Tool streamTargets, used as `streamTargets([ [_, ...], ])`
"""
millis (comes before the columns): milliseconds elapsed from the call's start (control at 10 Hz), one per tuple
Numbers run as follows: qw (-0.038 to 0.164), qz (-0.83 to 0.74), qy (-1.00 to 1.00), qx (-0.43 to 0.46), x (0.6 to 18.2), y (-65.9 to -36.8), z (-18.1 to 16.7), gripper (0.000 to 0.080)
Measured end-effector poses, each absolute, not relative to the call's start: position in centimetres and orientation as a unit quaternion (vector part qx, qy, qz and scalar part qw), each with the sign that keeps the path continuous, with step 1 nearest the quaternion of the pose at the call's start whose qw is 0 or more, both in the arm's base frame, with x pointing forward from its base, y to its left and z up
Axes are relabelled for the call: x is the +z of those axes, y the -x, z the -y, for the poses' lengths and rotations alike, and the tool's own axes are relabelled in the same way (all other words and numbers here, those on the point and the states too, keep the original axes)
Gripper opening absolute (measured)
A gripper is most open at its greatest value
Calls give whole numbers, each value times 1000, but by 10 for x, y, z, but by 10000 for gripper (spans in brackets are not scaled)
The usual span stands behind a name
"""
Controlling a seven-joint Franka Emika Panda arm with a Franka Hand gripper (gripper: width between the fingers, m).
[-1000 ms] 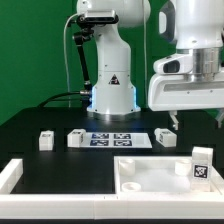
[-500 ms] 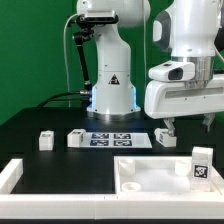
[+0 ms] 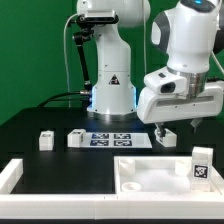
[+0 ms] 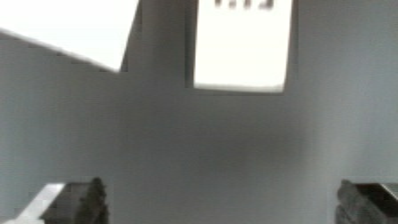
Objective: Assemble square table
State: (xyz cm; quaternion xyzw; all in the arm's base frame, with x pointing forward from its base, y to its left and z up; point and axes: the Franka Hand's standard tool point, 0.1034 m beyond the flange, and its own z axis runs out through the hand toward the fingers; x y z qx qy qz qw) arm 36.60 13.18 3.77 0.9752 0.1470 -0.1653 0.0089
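Hovers with the end effector (image 3: 166, 127) just above a white leg (image 3: 165, 138) lying on the black tabletop (image 3: 30, 125), close beside the marker board (image 3: 112, 138) on the exterior view's right. Holds the fingers (image 4: 64, 200) wide apart with nothing between them, likely so they can fit around that leg. Leaves a second leg (image 3: 76, 138) and a third leg (image 3: 45, 141) past the marker board on the exterior view's left. Leaves the square panel (image 3: 150, 172) flat in front of the marker board, a fourth leg (image 3: 201, 165) standing up in one corner of it, probably waiting for legs. Sits lower and more tilted than a second ago, and closer to the white leg.
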Motion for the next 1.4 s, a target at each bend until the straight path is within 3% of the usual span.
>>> streamTargets([
  [400, 20, -130, -946, -298, 36, -364, -133, 648],
  [700, 36, -92, -909, -405, 23, -360, -118, 648],
  [1000, 37, -87, -907, -411, 22, -363, -118, 648],
  [1100, 45, -64, -906, -417, 19, -355, -122, 648],
  [1400, 41, -51, -895, -441, 11, -320, -136, 648],
])
